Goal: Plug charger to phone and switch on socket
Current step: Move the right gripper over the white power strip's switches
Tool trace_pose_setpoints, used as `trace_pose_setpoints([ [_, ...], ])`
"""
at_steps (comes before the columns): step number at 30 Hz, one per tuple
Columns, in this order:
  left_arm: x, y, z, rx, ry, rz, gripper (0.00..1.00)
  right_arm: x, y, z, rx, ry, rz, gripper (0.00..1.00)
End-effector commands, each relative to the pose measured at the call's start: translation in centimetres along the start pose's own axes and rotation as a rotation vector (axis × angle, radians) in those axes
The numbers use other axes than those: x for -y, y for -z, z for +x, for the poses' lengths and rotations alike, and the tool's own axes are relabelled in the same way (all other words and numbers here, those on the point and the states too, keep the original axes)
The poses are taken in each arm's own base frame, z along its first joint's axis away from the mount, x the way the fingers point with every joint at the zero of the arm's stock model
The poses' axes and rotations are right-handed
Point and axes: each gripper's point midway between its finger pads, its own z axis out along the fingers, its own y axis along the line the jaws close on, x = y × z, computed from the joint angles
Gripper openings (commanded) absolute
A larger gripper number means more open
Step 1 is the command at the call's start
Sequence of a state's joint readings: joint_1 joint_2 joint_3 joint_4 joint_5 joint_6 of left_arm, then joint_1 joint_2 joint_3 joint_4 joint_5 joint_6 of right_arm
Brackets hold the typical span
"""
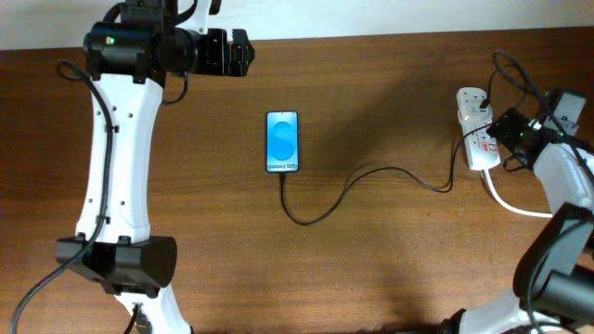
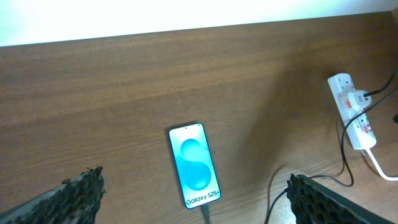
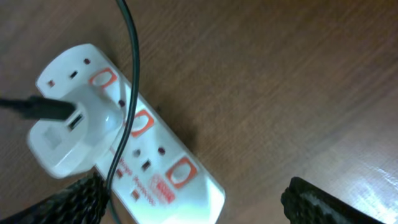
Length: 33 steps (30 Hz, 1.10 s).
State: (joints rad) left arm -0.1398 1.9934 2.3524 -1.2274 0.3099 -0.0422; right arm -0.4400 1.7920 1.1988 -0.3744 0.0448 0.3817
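Note:
The phone [image 1: 282,141] lies flat mid-table with its blue screen lit; it also shows in the left wrist view [image 2: 194,165]. The charger, a thin black cable [image 1: 371,173], runs from the phone's bottom edge, where its tip sits in the port [image 2: 204,213], across to a white adapter [image 3: 68,134] plugged into the socket [image 1: 475,130]. My right gripper [image 1: 509,139] hovers open just above the socket [image 3: 143,143], whose red-ringed switches face up. My left gripper [image 1: 232,51] is open and empty, high at the back left, far from the phone.
The socket's thick white cord [image 1: 515,206] loops off toward the right edge. The black cable [image 3: 130,74] crosses over the socket top. A white wall borders the table's far edge [image 2: 186,15].

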Motion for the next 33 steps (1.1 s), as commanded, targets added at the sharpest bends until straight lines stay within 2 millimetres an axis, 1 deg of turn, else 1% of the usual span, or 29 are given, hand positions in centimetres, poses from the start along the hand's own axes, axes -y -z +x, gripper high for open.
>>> trace_pose_setpoints([
  [1,0.3,0.9,-0.3,0.021,-0.02,-0.002,0.99,0.3,-2.5,-0.1,0.005,-0.008,0.014,0.96],
  [5,0.3,0.9,-0.3,0.021,-0.02,-0.002,0.99,0.5,-4.7,0.4,0.004,-0.007,0.019,0.97],
  [10,0.3,0.9,-0.3,0.021,-0.02,-0.002,1.0,0.5,-6.7,0.9,0.004,-0.008,0.015,0.97],
  [12,0.3,0.9,-0.3,0.021,-0.02,-0.002,0.99,0.5,-7.0,0.8,0.011,-0.008,0.013,0.97],
  [16,0.3,0.9,-0.3,0.021,-0.02,-0.002,0.99,0.1,-7.1,-0.2,0.054,-0.011,-0.005,0.97],
  [19,0.3,0.9,-0.3,0.021,-0.02,-0.002,0.99,0.0,-7.2,-0.5,0.065,-0.011,-0.009,0.97],
  [22,0.3,0.9,-0.3,0.021,-0.02,-0.002,0.99,-0.1,-7.9,-0.1,0.055,-0.01,-0.014,0.97],
  [24,0.3,0.9,-0.3,0.021,-0.02,-0.002,1.0,-0.5,-9.0,0.9,0.026,-0.008,-0.045,0.97],
  [25,0.3,0.9,-0.3,0.021,-0.02,-0.002,0.99,-0.7,-9.2,1.2,0.016,-0.008,-0.059,0.97],
  [29,0.3,0.9,-0.3,0.021,-0.02,-0.002,0.99,-1.0,-9.3,1.5,0.003,-0.007,-0.079,0.97],
  [33,0.3,0.9,-0.3,0.021,-0.02,-0.002,0.99,-2.5,-9.1,2.2,-0.035,0.006,-0.17,0.95],
])
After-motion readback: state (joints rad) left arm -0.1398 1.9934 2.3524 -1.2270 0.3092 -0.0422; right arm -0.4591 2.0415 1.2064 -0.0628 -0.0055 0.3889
